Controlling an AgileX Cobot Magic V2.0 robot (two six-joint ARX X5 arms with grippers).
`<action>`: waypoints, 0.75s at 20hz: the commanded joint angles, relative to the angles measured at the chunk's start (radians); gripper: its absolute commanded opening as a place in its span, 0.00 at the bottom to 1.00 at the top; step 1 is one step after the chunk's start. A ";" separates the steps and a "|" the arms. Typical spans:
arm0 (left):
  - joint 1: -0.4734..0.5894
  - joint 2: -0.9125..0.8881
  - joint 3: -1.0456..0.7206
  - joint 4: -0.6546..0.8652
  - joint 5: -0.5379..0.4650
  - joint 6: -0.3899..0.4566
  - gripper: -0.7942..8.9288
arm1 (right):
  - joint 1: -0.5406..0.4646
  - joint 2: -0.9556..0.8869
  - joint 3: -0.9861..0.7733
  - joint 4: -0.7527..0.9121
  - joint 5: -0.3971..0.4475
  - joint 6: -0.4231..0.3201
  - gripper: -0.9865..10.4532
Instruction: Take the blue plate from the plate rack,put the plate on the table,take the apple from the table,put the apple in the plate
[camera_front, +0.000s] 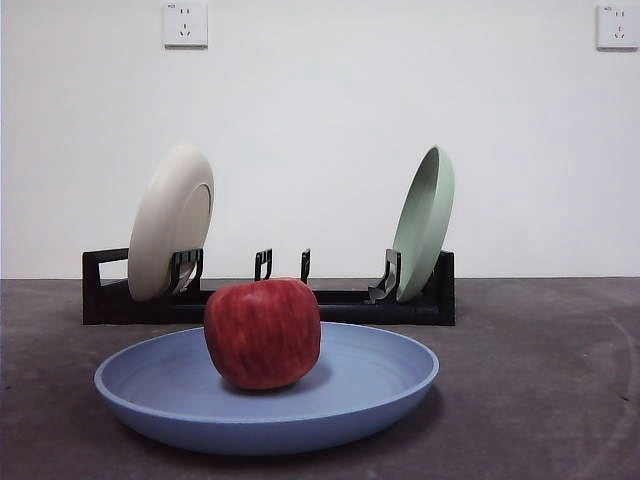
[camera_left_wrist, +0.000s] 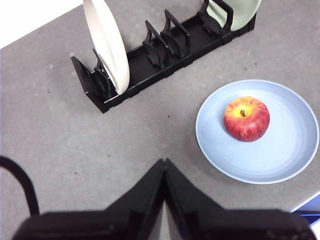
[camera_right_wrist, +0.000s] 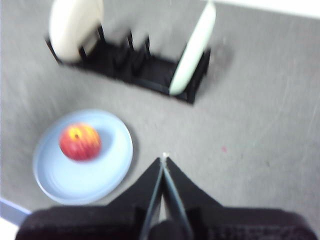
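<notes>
We found the blue plate (camera_front: 150, 385) lying flat on the table (camera_front: 540, 380), in front of the plate rack (camera_front: 440, 290) and clear of it. The apple (camera_front: 263, 332) sat upright inside the plate, a little toward nine o'clock of its middle in the front view, its stem dimple facing up as the left wrist view showed. Resting in the shallow well, it was kept from rolling by the raised rim.

The rack held two other plates on edge: the cream plate (camera_front: 170, 220) leaning in the holders at the nine o'clock end, and the pale green plate (camera_front: 425, 220) at the three o'clock end. The slots between them stood bare, which fitted the blue plate having come from there.

We saw the left gripper (camera_left_wrist: 164, 165) high above the table, its jaws pressed together with nothing between them, the plate well apart from it. The right gripper (camera_right_wrist: 164, 162) was likewise raised, jaws together and holding nothing; that view was blurred. Neither arm showed in the front view.

We judged the task done: plate down, apple in it, both arms raised clear so nothing would be knocked.
</notes>
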 joint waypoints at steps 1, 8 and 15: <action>0.000 0.017 0.001 0.003 -0.006 0.011 0.08 | 0.001 0.002 0.027 0.011 0.029 0.011 0.09; -0.005 0.077 0.000 0.019 0.000 0.011 0.08 | 0.001 0.002 0.041 -0.034 0.056 0.011 0.09; 0.196 0.060 -0.001 0.072 0.002 0.064 0.08 | 0.001 0.002 0.043 -0.110 0.056 0.011 0.09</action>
